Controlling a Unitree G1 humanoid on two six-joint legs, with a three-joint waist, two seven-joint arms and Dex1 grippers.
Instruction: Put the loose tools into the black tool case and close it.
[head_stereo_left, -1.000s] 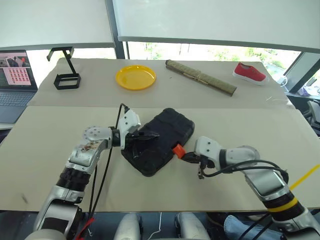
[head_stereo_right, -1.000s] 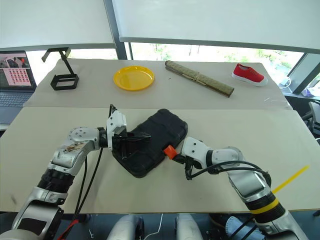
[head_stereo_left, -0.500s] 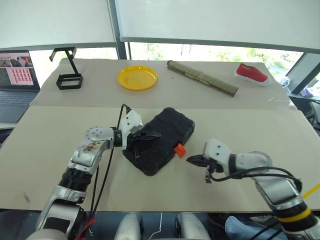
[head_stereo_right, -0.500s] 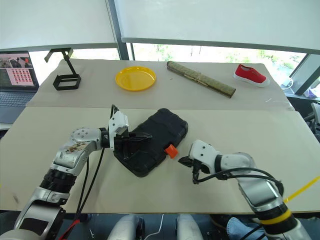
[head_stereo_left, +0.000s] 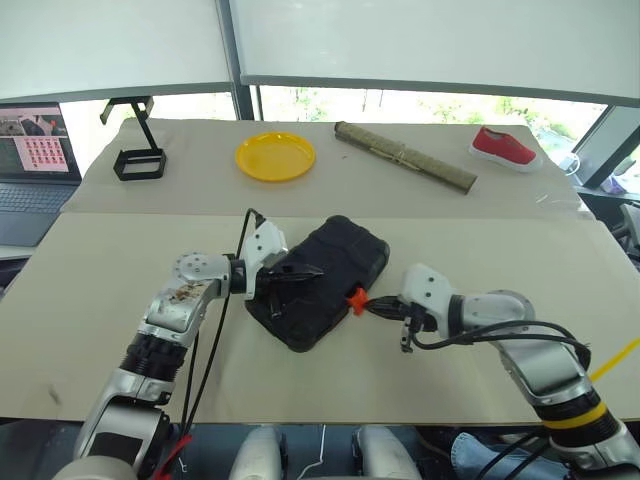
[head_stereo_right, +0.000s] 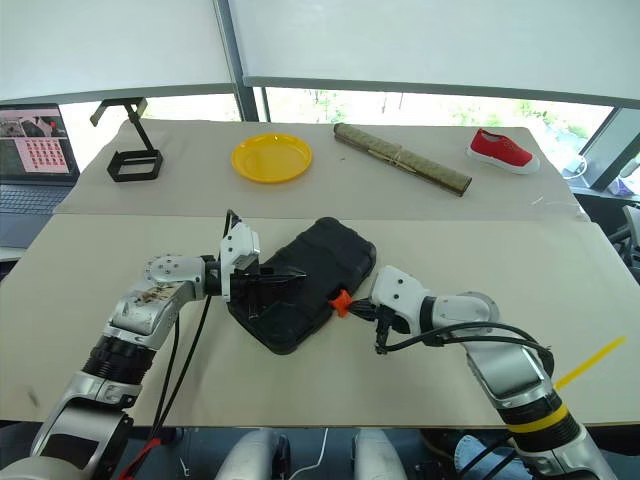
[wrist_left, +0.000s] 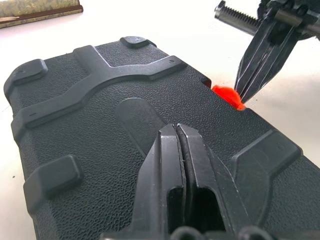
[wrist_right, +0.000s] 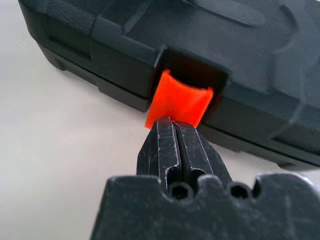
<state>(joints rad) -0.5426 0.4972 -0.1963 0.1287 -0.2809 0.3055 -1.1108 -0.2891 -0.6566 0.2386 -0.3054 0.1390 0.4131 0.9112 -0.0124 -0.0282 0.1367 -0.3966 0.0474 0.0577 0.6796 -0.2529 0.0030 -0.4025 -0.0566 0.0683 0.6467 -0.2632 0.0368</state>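
Note:
The black tool case (head_stereo_left: 335, 262) lies closed at the middle of the table, textured shell up. Its small orange latch (head_stereo_left: 355, 299) sticks out of the near-right edge. My left gripper (head_stereo_left: 312, 270) is shut, its tips resting on the lid (wrist_left: 100, 115). The right gripper (head_stereo_left: 372, 305) is shut too. Its tips (wrist_right: 175, 125) touch the outer end of the latch (wrist_right: 180, 102) head-on, holding nothing. The left wrist view also catches those shut right fingers (wrist_left: 260, 65) at the latch (wrist_left: 226, 95). The loose tools are out of view.
Along the table's far side stand a black wire-frame stand (head_stereo_left: 137, 155), a yellow plate (head_stereo_left: 274, 156), a rolled bamboo mat (head_stereo_left: 405, 156) and a red shoe (head_stereo_left: 505, 147). A laptop (head_stereo_left: 30, 160) sits at the far left.
The right gripper had drawn back from the latch half a second ago and has come back up against it. The left gripper stays on the lid.

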